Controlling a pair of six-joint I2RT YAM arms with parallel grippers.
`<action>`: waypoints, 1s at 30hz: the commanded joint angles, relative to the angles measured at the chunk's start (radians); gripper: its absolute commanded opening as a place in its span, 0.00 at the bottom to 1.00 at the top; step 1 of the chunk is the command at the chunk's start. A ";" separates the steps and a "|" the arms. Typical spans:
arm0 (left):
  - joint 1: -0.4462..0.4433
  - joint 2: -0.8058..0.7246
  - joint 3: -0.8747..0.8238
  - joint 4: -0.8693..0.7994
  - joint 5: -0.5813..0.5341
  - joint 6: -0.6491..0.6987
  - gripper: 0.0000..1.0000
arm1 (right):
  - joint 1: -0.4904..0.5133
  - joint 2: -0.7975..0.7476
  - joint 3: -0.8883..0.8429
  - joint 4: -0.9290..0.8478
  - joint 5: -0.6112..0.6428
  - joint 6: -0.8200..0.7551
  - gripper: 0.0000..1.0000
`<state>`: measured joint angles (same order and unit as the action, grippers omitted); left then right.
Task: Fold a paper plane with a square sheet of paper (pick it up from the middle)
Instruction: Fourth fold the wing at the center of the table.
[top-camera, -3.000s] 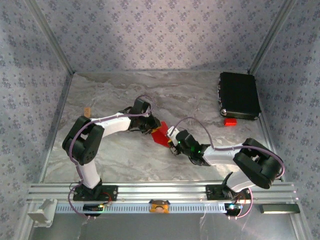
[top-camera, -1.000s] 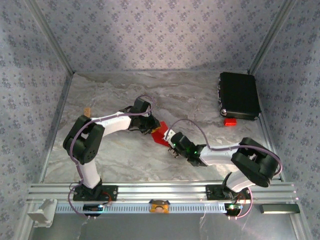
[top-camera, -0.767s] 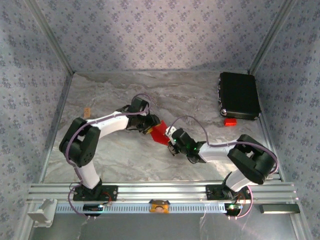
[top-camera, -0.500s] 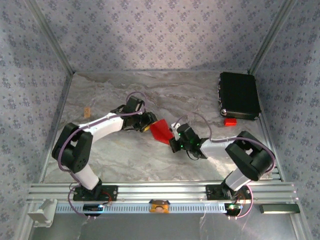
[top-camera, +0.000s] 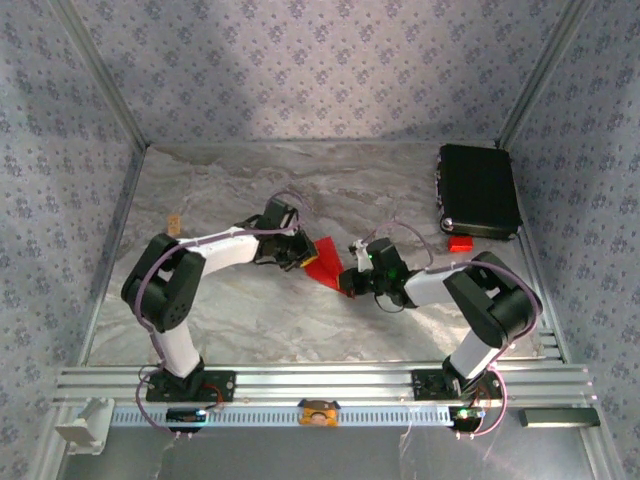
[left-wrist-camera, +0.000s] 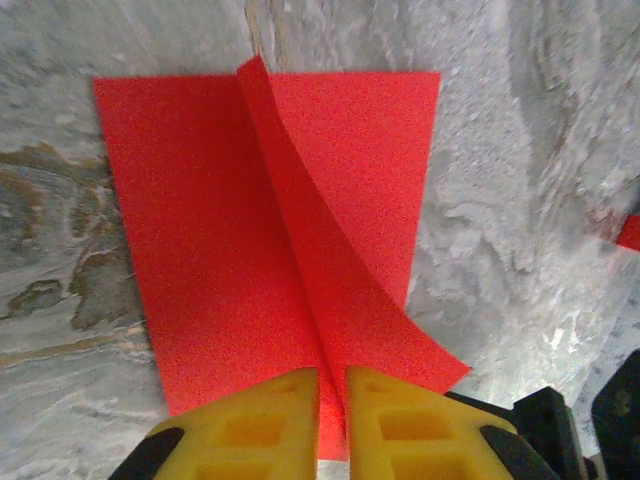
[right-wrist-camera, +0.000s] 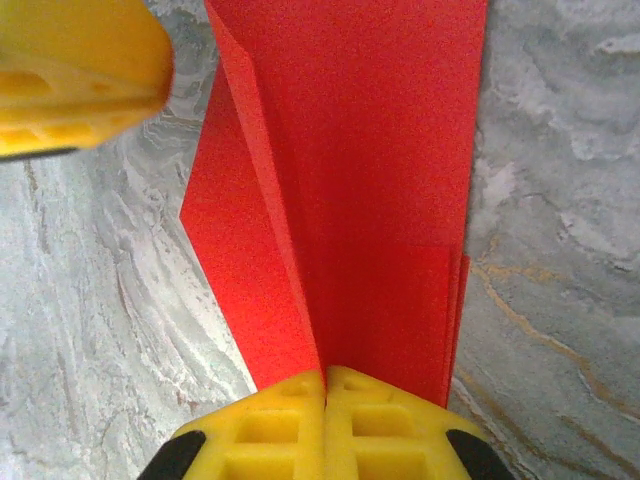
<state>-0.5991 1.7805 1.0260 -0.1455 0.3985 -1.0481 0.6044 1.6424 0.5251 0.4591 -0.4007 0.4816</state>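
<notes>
Left wrist: left gripper (left-wrist-camera: 333, 375) at bottom centre, jaws narrow, closing around the raised crease of the folded sheet of paper (left-wrist-camera: 220, 220) on the table (left-wrist-camera: 520, 180). Right wrist: right gripper (right-wrist-camera: 325, 375) jaws closed on the sheet's lower edge. Top external: sheet mid-frame, between both grippers.

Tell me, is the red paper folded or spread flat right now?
Folded. The square sheet of paper shows a crease down its middle, with one flap curling up off the table.

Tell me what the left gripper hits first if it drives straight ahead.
The left gripper is closing around the thin red folded paper sheet, so that comes first; past it, probably the grey marbled tabletop, depth unclear.
</notes>
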 joint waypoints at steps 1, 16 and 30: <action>-0.013 0.030 0.040 0.008 0.030 0.014 0.12 | -0.022 0.021 0.027 0.011 -0.084 0.059 0.00; -0.019 0.064 0.033 -0.028 -0.010 0.023 0.09 | -0.102 0.095 0.068 0.030 -0.268 0.165 0.00; -0.013 0.093 0.014 -0.065 -0.059 0.043 0.05 | -0.140 0.139 0.088 0.024 -0.341 0.209 0.00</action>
<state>-0.6117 1.8633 1.0382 -0.1608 0.3698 -1.0286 0.4732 1.7626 0.5938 0.4904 -0.7116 0.6689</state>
